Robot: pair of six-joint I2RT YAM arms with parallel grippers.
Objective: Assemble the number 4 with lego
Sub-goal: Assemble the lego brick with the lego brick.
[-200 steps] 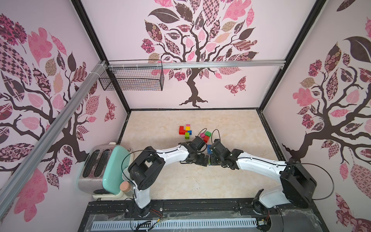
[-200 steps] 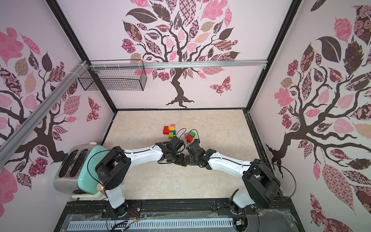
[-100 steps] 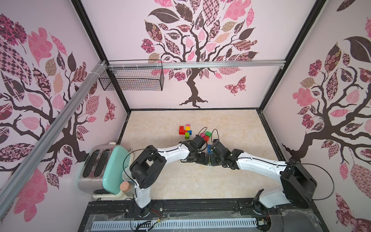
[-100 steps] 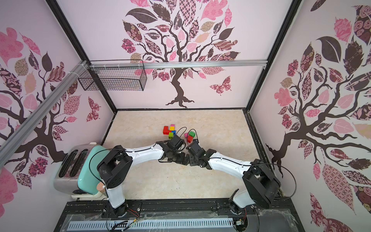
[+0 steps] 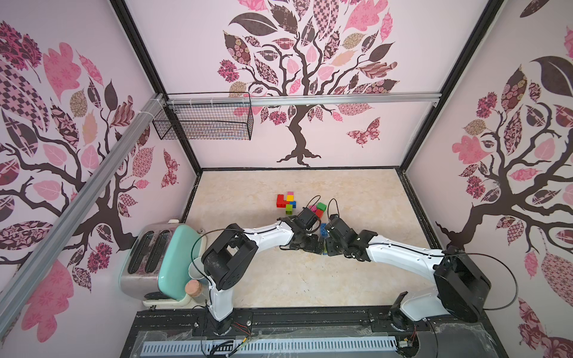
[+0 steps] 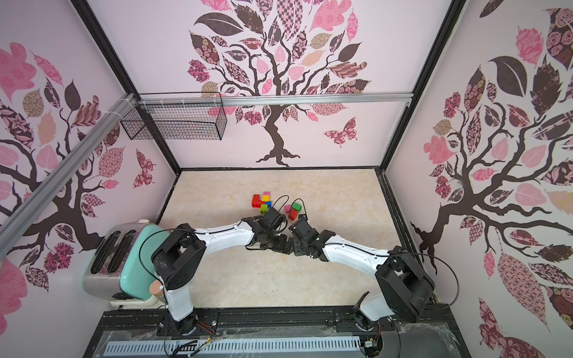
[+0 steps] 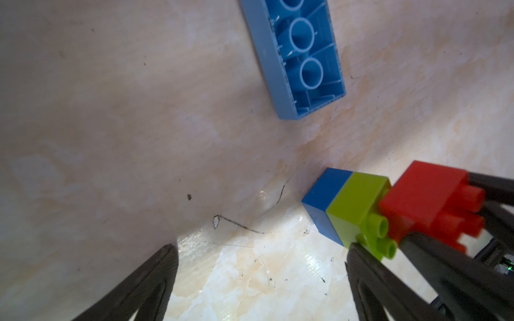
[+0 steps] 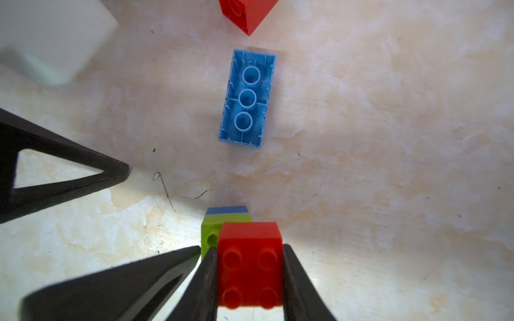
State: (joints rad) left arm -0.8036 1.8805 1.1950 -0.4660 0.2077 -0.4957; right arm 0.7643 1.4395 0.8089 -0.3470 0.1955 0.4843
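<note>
This is a robot lab's test cell, dressed up as a corner of a home. A left arm point(image 5: 266, 234) and a right arm point(image 5: 403, 252) stand on a black rail point(image 5: 310, 319) with loose wires and a slotted cable duct point(image 5: 310, 344), inside a box of black frame posts point(image 5: 136, 52) and aluminium bars point(image 5: 341, 98). The homely part is thin: a tree sticker point(image 5: 299, 136) and a butterfly point(image 5: 364, 134) on pink walls point(image 5: 186, 46), a wire basket point(image 5: 204, 124) hung from a bar, and a mint toaster point(image 5: 173, 260) on the marble-look table point(image 5: 294, 279).

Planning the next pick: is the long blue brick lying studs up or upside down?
Upside down: the long blue brick shows its hollow underside with three round tubes, no studs.
</note>
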